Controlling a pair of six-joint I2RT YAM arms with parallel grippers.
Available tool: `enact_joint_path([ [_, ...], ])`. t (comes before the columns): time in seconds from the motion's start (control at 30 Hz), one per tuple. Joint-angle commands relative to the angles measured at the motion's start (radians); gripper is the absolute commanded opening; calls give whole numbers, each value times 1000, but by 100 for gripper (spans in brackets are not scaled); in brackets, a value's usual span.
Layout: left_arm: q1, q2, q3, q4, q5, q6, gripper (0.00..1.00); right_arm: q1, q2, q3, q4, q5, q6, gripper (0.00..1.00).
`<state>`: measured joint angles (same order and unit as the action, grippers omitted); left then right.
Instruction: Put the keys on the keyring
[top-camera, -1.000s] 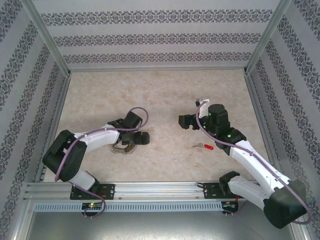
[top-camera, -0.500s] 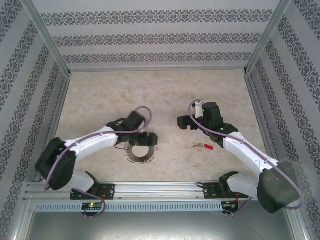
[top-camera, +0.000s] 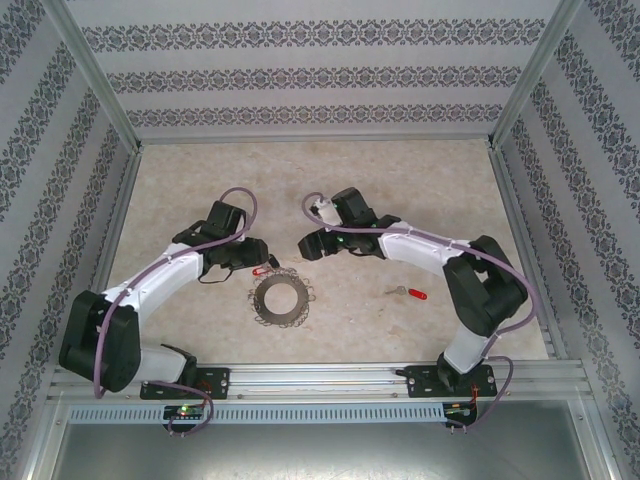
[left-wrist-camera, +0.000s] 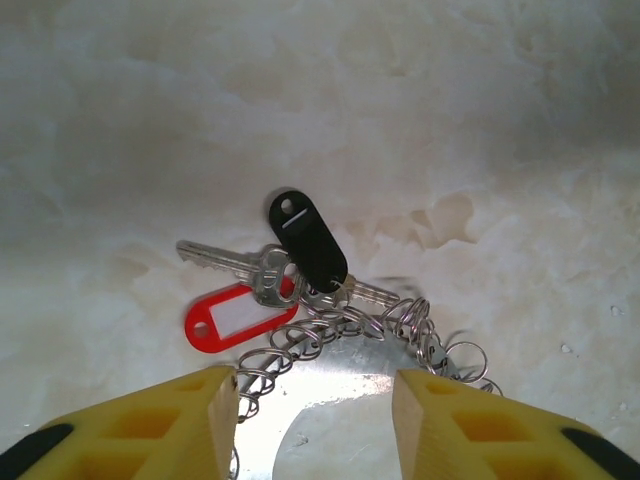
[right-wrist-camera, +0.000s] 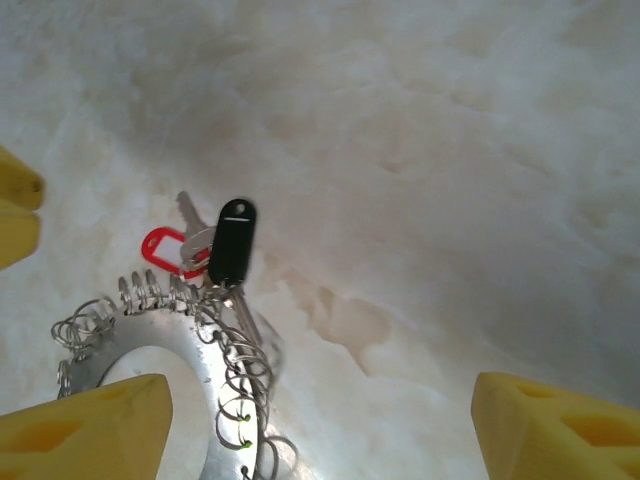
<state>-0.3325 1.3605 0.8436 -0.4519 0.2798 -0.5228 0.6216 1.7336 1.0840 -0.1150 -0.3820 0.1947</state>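
Observation:
The keyring (top-camera: 258, 301), a flat metal ring edged with wavy coiled wire, lies on the table between both grippers. At its far edge sit a silver key (left-wrist-camera: 225, 260), a red tag (left-wrist-camera: 235, 315) and a black tag (left-wrist-camera: 308, 240). My left gripper (top-camera: 250, 262) hovers just up-left of it, open, its yellow fingers (left-wrist-camera: 215, 410) on either side of the coil (left-wrist-camera: 300, 340). My right gripper (top-camera: 308, 245) is open wide just up-right of the keyring (right-wrist-camera: 205, 390). A loose red-headed key (top-camera: 410, 293) lies apart to the right.
The marble-patterned table (top-camera: 330, 180) is fenced by metal posts and patterned walls (top-camera: 320, 70). A metal rail (top-camera: 320, 378) runs along the near edge. The left gripper's yellow finger (right-wrist-camera: 15, 205) shows at the left edge of the right wrist view.
My left gripper let go of the keyring and drew back up-left; the ring now lies flat. My right gripper swung left toward the ring. The loose key has not moved.

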Motion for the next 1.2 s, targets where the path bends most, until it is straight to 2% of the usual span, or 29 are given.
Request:
enact_joint_path([
  [0.0, 5, 12, -16, 19, -15, 14, 39, 12, 30, 56, -28, -67, -18, 67],
  [0.1, 34, -19, -39, 20, -41, -3, 33, 59, 68, 108, -52, -77, -34, 59],
  [0.17, 55, -31, -50, 24, -35, -9, 33, 86, 95, 135, -61, -78, -34, 56],
  [0.33, 64, -38, -67, 36, -20, -16, 34, 104, 132, 158, -72, -70, -38, 41],
  [0.5, 66, -39, -81, 57, -1, -15, 34, 109, 120, 132, -98, -25, -46, 42],
  [0.77, 66, -50, -106, 88, 23, -29, 34, 131, 189, 183, -109, -43, -45, 42],
  [0.93, 66, -69, -127, 97, 23, -31, 34, 131, 224, 203, -137, -19, -46, 38],
  [1.17, 66, -69, -132, 116, 39, -29, 35, 133, 267, 237, -148, -42, -48, 39],
])
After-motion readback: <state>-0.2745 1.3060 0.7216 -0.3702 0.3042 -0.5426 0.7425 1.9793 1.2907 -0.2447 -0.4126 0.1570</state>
